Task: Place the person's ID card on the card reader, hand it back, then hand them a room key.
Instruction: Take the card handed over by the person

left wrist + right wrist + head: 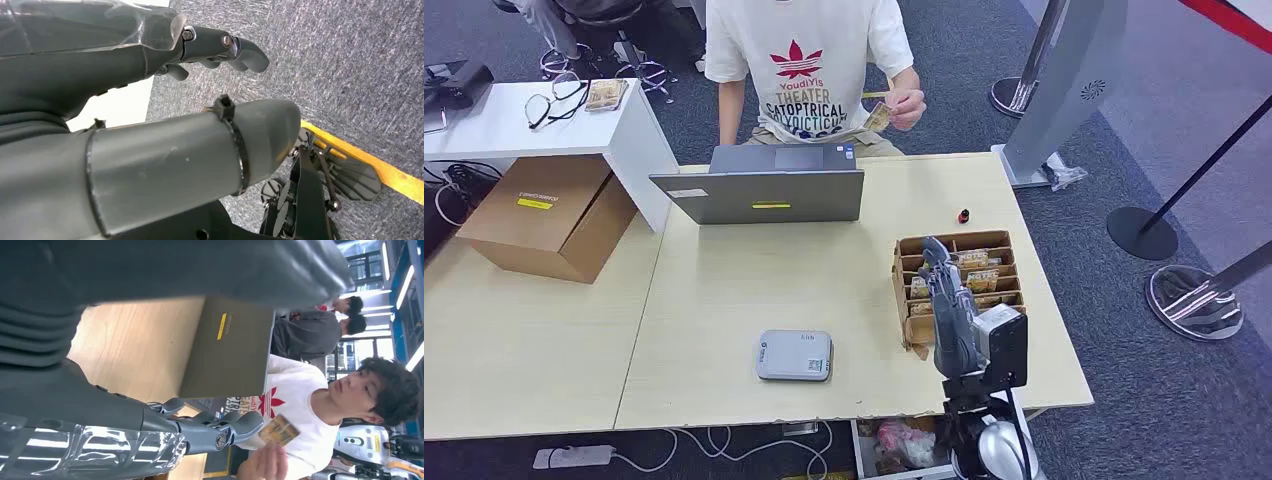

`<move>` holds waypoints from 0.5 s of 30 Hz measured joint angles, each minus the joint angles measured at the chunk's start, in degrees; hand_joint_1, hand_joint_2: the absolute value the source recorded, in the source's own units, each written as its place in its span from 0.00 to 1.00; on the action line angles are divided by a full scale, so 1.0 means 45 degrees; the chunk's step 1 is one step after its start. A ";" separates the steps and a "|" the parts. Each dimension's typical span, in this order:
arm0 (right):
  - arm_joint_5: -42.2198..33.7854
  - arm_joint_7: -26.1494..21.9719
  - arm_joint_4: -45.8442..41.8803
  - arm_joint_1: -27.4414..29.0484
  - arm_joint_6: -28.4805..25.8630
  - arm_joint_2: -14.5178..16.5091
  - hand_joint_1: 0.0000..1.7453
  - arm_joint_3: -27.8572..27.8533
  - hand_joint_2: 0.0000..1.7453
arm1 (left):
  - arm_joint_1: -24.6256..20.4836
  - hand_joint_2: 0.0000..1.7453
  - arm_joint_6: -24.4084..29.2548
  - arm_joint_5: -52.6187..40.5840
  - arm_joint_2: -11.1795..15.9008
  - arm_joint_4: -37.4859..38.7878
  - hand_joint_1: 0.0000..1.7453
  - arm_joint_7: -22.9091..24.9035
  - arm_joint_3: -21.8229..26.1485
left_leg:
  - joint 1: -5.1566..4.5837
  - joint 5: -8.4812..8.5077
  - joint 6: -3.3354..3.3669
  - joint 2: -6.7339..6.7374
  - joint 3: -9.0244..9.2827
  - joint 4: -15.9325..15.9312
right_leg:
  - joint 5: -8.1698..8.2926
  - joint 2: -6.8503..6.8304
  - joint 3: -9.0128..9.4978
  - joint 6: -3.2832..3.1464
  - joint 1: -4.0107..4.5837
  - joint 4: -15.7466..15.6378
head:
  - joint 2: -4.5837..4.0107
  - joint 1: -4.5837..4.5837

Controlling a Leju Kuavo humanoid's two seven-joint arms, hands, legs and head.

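Observation:
Across the table a person in a white T-shirt holds a card [879, 116] up in one hand; the card [280, 430] has a brownish face. The grey card reader [795, 355] lies flat near the table's front edge with nothing on it. A wooden slotted box [904, 290] with several key cards stands to its right. My right hand [939, 275] hovers above that box, fingers [220, 427] stretched toward the person and holding nothing. My left hand [165, 165] hangs over grey carpet, fingers [235, 47] apart and empty.
A grey laptop [759, 190] stands at the table's far side between me and the person. A small red and black object [964, 215] lies beyond the box. To the left are a cardboard box [544, 215] and a white side table [494, 125] with glasses. Stanchion bases [1142, 232] stand to the right.

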 joint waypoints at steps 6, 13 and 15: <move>0.0313 0.0000 -0.0017 0.0017 -0.0040 0.0000 0.00 -0.0032 1.00 | -0.0001 0.00 -0.0010 0.0018 0.0015 0.0000 0.00 0.0059 0.0000 | 0.0000 0.0000 0.0000 0.0000 -0.0001 0.0000 | 0.0000 0.0001 0.0001 0.0000 0.0000 0.0000 | 0.0000 0.0000; 0.1660 -0.0266 0.0007 -0.0379 -0.0721 0.0000 0.00 -0.0055 1.00 | -0.0002 0.00 0.0030 0.0040 0.0013 0.0000 0.00 0.0056 0.0000 | 0.0000 0.0001 -0.0001 0.0000 -0.0001 0.0000 | 0.0001 0.0001 0.0002 0.0000 0.0000 0.0001 | 0.0000 0.0000; 0.2562 -0.0528 0.0026 -0.0561 -0.1347 0.0000 0.00 -0.0056 1.00 | -0.0007 0.00 0.0026 0.0004 0.0021 0.0000 0.00 0.0056 0.0000 | 0.0000 0.0001 -0.0001 0.0000 -0.0001 0.0000 | 0.0001 0.0001 0.0002 0.0000 0.0000 0.0001 | 0.0000 -0.0001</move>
